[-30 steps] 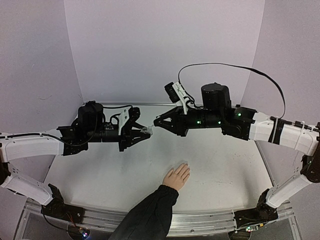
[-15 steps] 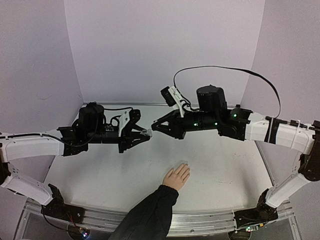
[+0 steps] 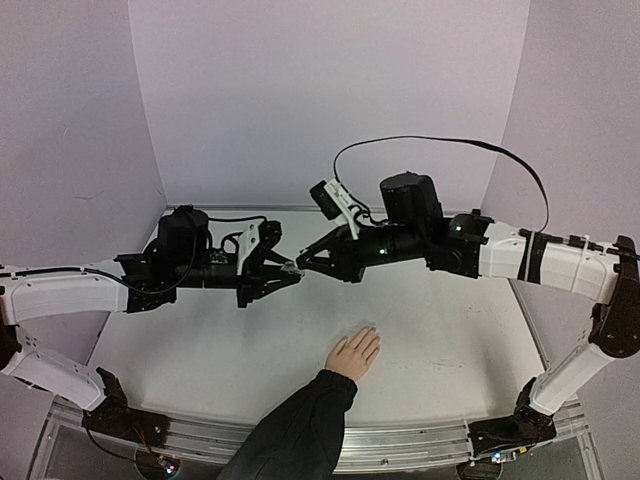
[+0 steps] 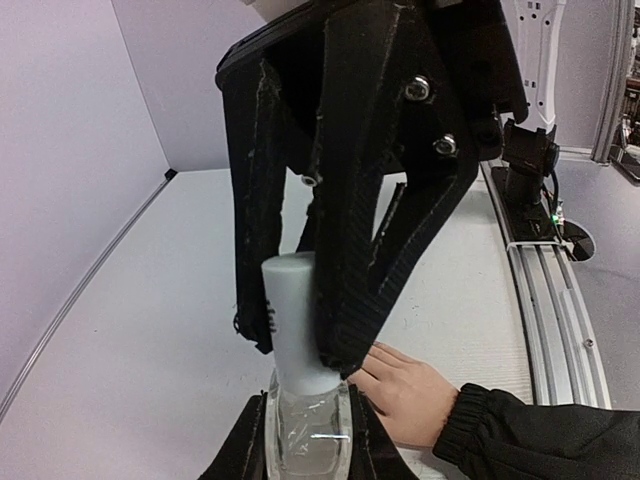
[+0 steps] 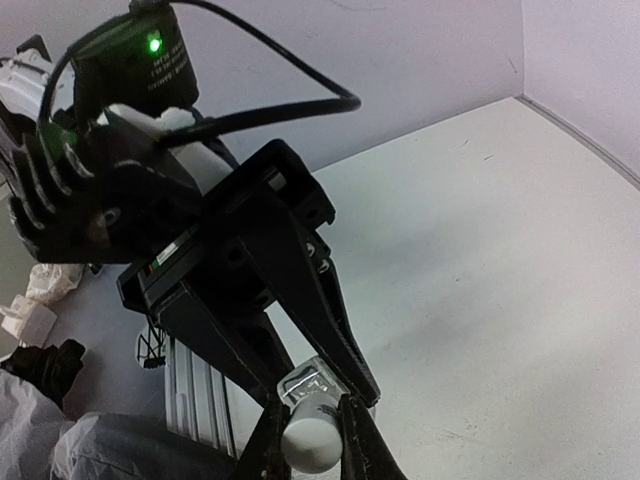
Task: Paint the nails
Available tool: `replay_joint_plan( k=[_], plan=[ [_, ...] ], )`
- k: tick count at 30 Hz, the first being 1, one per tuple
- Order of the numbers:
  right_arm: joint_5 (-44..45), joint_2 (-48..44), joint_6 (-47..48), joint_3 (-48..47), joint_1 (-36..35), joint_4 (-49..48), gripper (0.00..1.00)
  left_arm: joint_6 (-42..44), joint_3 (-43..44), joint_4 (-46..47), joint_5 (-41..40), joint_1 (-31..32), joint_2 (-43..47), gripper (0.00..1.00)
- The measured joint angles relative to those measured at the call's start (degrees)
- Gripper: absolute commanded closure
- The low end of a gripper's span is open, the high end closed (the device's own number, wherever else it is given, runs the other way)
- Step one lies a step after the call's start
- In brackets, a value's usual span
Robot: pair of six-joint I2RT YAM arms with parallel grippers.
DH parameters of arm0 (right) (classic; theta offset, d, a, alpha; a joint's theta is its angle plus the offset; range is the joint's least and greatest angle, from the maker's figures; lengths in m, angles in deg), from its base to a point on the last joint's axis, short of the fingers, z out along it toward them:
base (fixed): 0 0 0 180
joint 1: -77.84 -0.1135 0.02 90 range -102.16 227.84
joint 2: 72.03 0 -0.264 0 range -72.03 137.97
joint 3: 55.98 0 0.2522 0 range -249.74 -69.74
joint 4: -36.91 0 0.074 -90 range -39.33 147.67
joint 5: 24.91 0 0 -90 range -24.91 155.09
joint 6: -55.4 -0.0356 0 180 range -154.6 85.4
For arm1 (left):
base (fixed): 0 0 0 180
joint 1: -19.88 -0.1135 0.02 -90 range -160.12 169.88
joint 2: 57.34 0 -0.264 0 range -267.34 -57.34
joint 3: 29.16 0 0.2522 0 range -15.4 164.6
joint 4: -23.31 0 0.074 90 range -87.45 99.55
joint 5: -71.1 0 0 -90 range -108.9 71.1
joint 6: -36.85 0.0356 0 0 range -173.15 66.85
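Observation:
A small clear bottle (image 4: 308,425) with a white cap (image 4: 295,320) is held in mid-air above the table, in my left gripper (image 4: 308,432), which is shut on its glass body. My right gripper (image 5: 308,440) meets it head-on and is shut on the cap (image 5: 311,442). In the top view the two grippers join at the bottle (image 3: 293,267). A light-skinned hand (image 3: 354,353) with a dark sleeve (image 3: 295,430) lies flat on the table, below and near the bottle. It also shows in the left wrist view (image 4: 415,390). Its nails are too small to make out.
The white table (image 3: 200,350) is walled by pale lilac panels at the back and sides. A metal rail (image 3: 400,450) runs along the near edge by the arm bases. A black cable (image 3: 440,142) loops above the right arm.
My right arm has moved left towards the left gripper, and its fingers have come around the bottle's cap. The left arm and the hand have stayed put.

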Motion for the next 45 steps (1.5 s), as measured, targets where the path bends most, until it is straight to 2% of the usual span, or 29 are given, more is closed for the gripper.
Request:
replay_joint_plan(
  k=[4, 9, 14, 17, 22, 30, 34, 40, 43, 45],
  plan=[
    [-2.73, 2.14, 3.13, -2.60, 0.55, 3.37, 1.00, -0.02, -0.07, -1.25, 1.42, -0.42, 0.04, 1.00],
    [-11.06, 3.98, 8.09, -4.31, 2.78, 6.29, 1.00, -0.61, -0.04, -3.17, 4.98, -0.48, 0.13, 1.00],
    [-15.67, 6.03, 13.77, -7.74, 3.78, 10.36, 1.00, -4.55, 1.51, -6.03, 6.27, -0.55, 0.13, 1.00],
    [-16.26, 6.73, 15.19, -9.27, 4.22, 10.93, 1.00, -6.47, 2.99, -7.23, 4.48, -0.52, 0.11, 1.00],
    [-14.71, 8.92, 14.40, -11.89, 5.05, 10.40, 1.00, -6.49, 4.44, -8.50, -2.97, -0.22, 0.09, 1.00],
    [-3.23, 13.38, 3.45, -16.50, 5.35, 9.25, 1.00, -4.46, 4.44, -1.46, -18.10, -0.13, -4.59, 1.00],
    [7.85, 15.63, -8.48, -18.91, 4.13, 8.79, 1.00, -2.84, 4.44, 5.20, -24.96, -0.35, -9.07, 1.00],
    [26.29, 20.11, -25.90, -24.72, -0.13, 9.14, 1.00, -0.37, 4.42, 10.12, -34.16, -0.48, -12.02, 1.00],
    [30.73, 20.20, -29.42, -25.42, -1.38, 8.85, 0.91, -0.28, 3.98, 12.28, -36.20, -0.02, -12.00, 1.00],
    [32.02, 20.17, -30.56, -25.70, -2.03, 8.90, 0.78, -0.92, 2.29, 15.15, -37.88, 0.57, -11.58, 1.00]
  ],
)
